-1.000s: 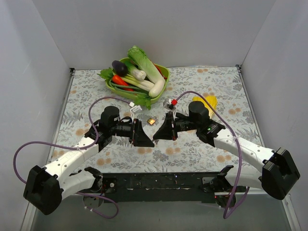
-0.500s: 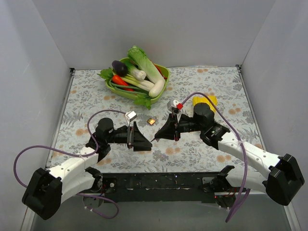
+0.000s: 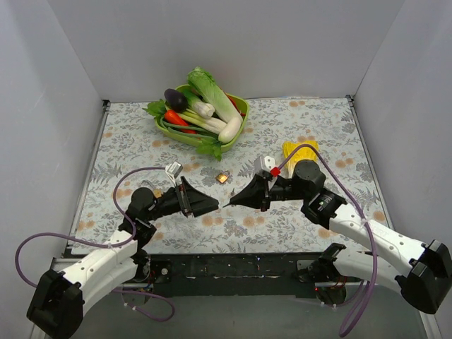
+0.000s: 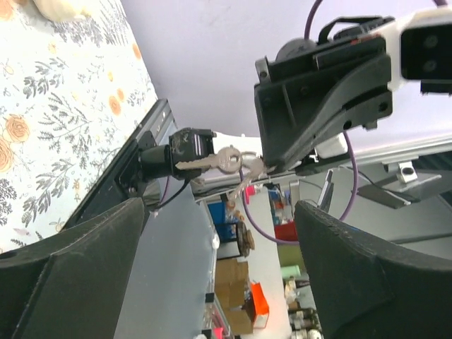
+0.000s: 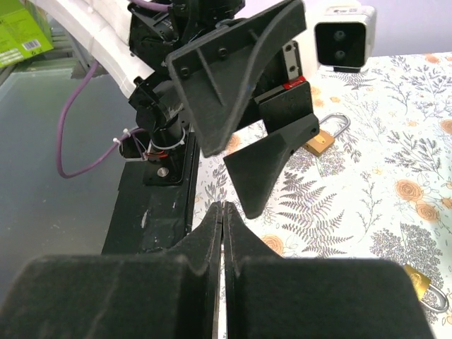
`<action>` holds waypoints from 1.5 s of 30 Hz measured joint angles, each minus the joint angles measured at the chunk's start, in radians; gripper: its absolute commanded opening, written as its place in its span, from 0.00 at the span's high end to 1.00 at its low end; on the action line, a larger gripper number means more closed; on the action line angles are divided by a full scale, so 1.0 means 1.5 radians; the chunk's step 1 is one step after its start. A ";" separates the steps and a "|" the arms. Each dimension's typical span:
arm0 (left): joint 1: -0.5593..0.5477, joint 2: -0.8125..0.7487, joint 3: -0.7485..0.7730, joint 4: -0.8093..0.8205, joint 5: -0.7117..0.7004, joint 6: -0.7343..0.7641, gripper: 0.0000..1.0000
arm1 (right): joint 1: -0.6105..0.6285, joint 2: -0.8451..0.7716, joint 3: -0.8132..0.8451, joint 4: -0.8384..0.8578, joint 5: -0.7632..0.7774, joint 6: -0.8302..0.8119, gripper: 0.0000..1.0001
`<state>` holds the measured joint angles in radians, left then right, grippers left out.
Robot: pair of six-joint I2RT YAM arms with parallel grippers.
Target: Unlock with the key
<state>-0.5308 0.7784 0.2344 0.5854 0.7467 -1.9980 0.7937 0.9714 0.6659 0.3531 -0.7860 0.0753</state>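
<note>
Left of centre in the overhead frame, the left gripper [image 3: 205, 204] is hanging wide open and empty, with a small brass padlock [image 3: 223, 177] lying untouched on the floral tabletop [image 3: 318, 120] just beyond it. Right of centre, the right gripper [image 3: 233, 202] is pinching the key [image 4: 210, 162] between closed fingers. The key appears fetched, while holding a lock, inserting and turning are waiting, with open tabletop around and the vegetable basket [image 3: 244, 106] well apart at upper centre.

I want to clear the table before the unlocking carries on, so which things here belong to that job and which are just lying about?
Job: key, pinched in the shut right gripper; open left gripper; brass padlock just beyond it; second brass padlock.
Lying about: green bowl of vegetables; yellow object.
</note>
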 measured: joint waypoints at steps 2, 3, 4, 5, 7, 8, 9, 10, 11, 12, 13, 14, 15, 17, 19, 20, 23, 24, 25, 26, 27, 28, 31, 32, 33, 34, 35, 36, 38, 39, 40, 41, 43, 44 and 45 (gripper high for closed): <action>0.000 -0.002 0.001 -0.004 -0.016 0.000 0.09 | 0.010 0.001 -0.002 0.000 0.008 -0.011 0.99; 0.000 0.000 0.002 -0.010 -0.022 0.000 0.08 | 0.016 0.001 -0.002 0.000 0.013 -0.018 0.99; 0.000 0.003 0.004 -0.017 -0.023 -0.001 0.08 | 0.021 0.001 -0.002 0.001 0.018 -0.025 0.99; 0.000 0.007 0.008 -0.029 -0.025 -0.002 0.07 | 0.026 0.001 -0.002 0.001 0.023 -0.037 0.99; 0.000 0.017 0.019 -0.046 -0.025 -0.003 0.07 | 0.032 0.001 -0.002 0.001 0.030 -0.053 0.99; 0.000 0.022 0.025 -0.050 -0.025 -0.003 0.07 | 0.035 0.002 -0.002 0.001 0.035 -0.062 0.99; 0.000 0.026 0.032 -0.057 -0.025 -0.003 0.07 | 0.039 0.003 -0.002 0.001 0.038 -0.072 0.99; 0.000 0.030 0.039 -0.062 -0.025 -0.003 0.07 | 0.044 0.006 -0.002 0.001 0.043 -0.081 0.99; 0.000 0.033 0.045 -0.065 -0.025 -0.003 0.07 | 0.047 0.009 -0.002 0.001 0.049 -0.090 0.99; 0.000 0.036 0.058 -0.075 -0.025 -0.004 0.07 | 0.055 0.013 -0.001 0.000 0.061 -0.103 0.99; 0.000 0.036 0.065 -0.079 -0.025 -0.004 0.07 | 0.065 0.017 -0.001 -0.004 0.072 -0.116 0.99; 0.000 0.037 0.075 -0.086 -0.026 -0.004 0.08 | 0.075 0.020 -0.001 -0.007 0.083 -0.128 0.99; 0.000 0.037 0.082 -0.091 -0.027 -0.004 0.09 | 0.089 0.022 -0.001 -0.009 0.101 -0.145 0.99; 0.000 0.037 0.095 -0.104 -0.029 -0.005 0.09 | 0.112 0.024 -0.001 -0.010 0.134 -0.173 0.99; 0.000 0.038 0.107 -0.122 -0.031 -0.004 0.10 | 0.143 0.024 -0.001 -0.009 0.181 -0.207 0.99; 0.000 0.039 0.112 -0.129 -0.032 -0.005 0.10 | 0.154 0.024 -0.001 -0.009 0.201 -0.217 0.99; 0.000 0.040 0.126 -0.172 -0.035 -0.005 0.11 | 0.182 0.024 -0.001 -0.005 0.257 -0.252 0.99; 0.000 0.040 0.130 -0.190 -0.036 -0.005 0.11 | 0.188 0.024 -0.001 -0.002 0.272 -0.261 0.99; 0.000 0.039 0.132 -0.205 -0.039 -0.005 0.12 | 0.192 0.024 -0.001 0.000 0.285 -0.269 0.99; 0.000 0.038 0.132 -0.216 -0.042 -0.005 0.13 | 0.194 0.024 -0.001 0.002 0.297 -0.276 0.99; 0.000 0.037 0.132 -0.229 -0.046 -0.005 0.13 | 0.200 0.024 -0.001 0.004 0.314 -0.285 0.99; 0.000 0.036 0.132 -0.238 -0.050 -0.005 0.13 | 0.205 0.024 -0.001 0.006 0.330 -0.295 0.99; 0.000 0.035 0.137 -0.264 -0.057 -0.005 0.15 | 0.230 0.029 -0.001 0.010 0.378 -0.326 0.99; 0.000 0.035 0.141 -0.270 -0.059 -0.004 0.16 | 0.239 0.033 -0.001 0.010 0.391 -0.336 0.99; 0.000 0.035 0.143 -0.273 -0.061 -0.005 0.19 | 0.249 0.037 -0.001 0.011 0.405 -0.348 0.99; 0.000 0.035 0.146 -0.277 -0.064 -0.005 0.21 | 0.260 0.042 -0.001 0.011 0.421 -0.360 0.99; 0.000 0.035 0.147 -0.279 -0.067 -0.005 0.23 | 0.269 0.048 -0.001 0.010 0.434 -0.370 0.99; 0.000 0.034 0.148 -0.282 -0.071 -0.005 0.25 | 0.281 0.055 -0.001 0.010 0.451 -0.385 0.99; 0.000 0.033 0.148 -0.291 -0.080 -0.005 0.27 | 0.303 0.070 -0.001 0.010 0.486 -0.409 0.99; 0.000 0.032 0.148 -0.295 -0.083 -0.005 0.29 | 0.312 0.077 -0.001 0.010 0.501 -0.420 0.99; 0.000 0.031 0.148 -0.301 -0.087 -0.004 0.31 | 0.323 0.084 -0.001 0.010 0.519 -0.431 0.99; 0.000 0.031 0.148 -0.308 -0.092 -0.003 0.32 | 0.332 0.090 -0.001 0.012 0.535 -0.442 0.99; 0.001 0.031 0.149 -0.322 -0.097 -0.003 0.37 | 0.346 0.096 -0.001 0.016 0.564 -0.461 0.99; 0.001 0.031 0.151 -0.328 -0.098 -0.003 0.39 | 0.352 0.097 -0.001 0.017 0.575 -0.469 0.99; 0.001 0.030 0.153 -0.336 -0.102 -0.004 0.43 | 0.359 0.099 -0.002 0.019 0.587 -0.479 0.99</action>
<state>-0.5301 0.8227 0.4633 0.0818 0.5938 -2.0033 1.3315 1.1194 0.6636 0.3820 0.0952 -0.6430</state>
